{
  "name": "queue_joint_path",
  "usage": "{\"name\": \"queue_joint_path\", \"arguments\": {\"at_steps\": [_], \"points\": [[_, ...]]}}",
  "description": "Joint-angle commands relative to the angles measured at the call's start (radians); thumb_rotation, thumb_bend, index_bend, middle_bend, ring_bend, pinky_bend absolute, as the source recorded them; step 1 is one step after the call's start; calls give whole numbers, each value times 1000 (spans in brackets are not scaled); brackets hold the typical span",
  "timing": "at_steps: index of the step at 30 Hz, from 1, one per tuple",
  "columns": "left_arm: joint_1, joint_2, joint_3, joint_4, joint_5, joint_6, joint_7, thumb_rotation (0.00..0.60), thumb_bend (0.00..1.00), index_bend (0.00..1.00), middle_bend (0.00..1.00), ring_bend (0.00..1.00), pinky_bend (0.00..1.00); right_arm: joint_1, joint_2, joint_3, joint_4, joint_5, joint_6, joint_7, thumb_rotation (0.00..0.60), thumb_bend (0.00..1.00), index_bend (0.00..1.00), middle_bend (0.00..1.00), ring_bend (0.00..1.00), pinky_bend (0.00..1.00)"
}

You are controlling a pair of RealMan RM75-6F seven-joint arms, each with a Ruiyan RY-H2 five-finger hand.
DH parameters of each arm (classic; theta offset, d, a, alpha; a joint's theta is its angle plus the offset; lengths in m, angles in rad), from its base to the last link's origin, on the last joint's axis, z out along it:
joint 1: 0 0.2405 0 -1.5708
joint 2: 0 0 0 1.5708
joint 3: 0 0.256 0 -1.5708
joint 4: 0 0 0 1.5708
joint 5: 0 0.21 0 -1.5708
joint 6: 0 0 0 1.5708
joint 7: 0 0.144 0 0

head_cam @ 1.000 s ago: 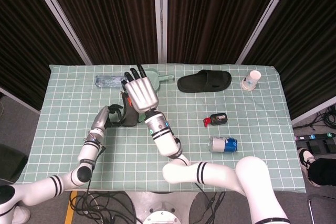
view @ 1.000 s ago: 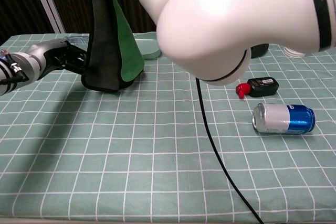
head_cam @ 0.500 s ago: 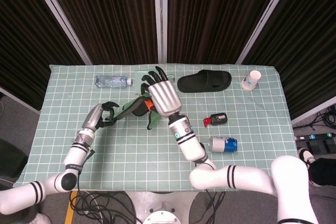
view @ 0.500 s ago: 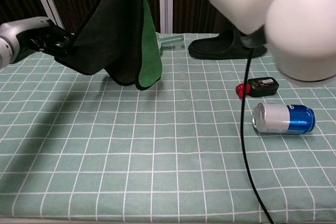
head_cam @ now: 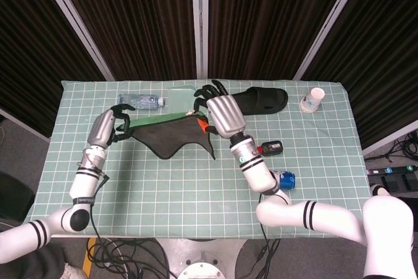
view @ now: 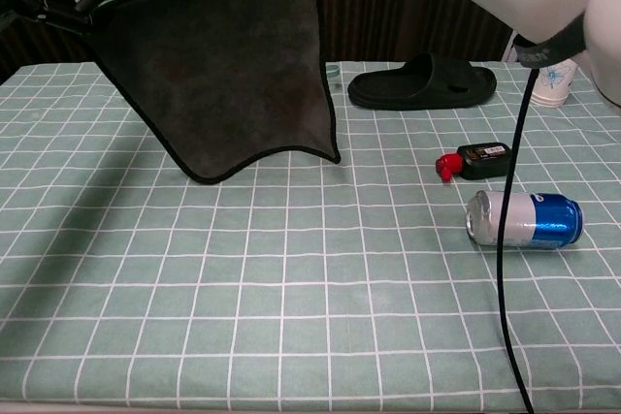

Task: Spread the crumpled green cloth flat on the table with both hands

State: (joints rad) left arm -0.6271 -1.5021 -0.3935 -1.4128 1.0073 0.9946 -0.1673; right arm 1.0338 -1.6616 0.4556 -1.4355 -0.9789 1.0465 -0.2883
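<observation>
Table checked, wide, plenty of bare area under the load. Cloth hanging above it, stretched between both hands, lower edge sagging to a point, clear of the surface in chest view. Soft, light, limp by the drape; likely to fold back if a corner slips, so best held at the top corners. Left hand pinching left corner, right hand clamped on right corner, other fingers spread.
</observation>
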Motion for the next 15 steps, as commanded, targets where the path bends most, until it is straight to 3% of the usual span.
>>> {"name": "queue_joint_path", "arguments": {"at_steps": [1, 5, 7, 10, 15], "points": [[-61, -83, -59, 144, -7, 60, 15, 600, 531, 822, 411, 256, 246, 29, -40, 31, 117, -50, -26, 114, 599, 515, 738, 281, 144, 74], [-94, -137, -107, 253, 13, 119, -38, 600, 525, 821, 411, 256, 246, 40, -61, 43, 204, -137, -5, 258, 600, 513, 737, 292, 144, 65], [-96, -143, -103, 271, 28, 127, -56, 600, 517, 820, 411, 256, 246, 38, -63, 32, 234, -166, -12, 312, 600, 509, 737, 296, 142, 41], [-77, -142, -61, 275, 72, 148, -57, 600, 510, 819, 411, 256, 246, 32, -61, -12, 282, -197, -53, 357, 600, 500, 737, 296, 126, 7], [-13, -141, 71, 256, 163, 185, -13, 600, 510, 819, 411, 256, 246, 19, -78, -118, 350, -262, -125, 402, 600, 495, 740, 297, 108, 0]]}}
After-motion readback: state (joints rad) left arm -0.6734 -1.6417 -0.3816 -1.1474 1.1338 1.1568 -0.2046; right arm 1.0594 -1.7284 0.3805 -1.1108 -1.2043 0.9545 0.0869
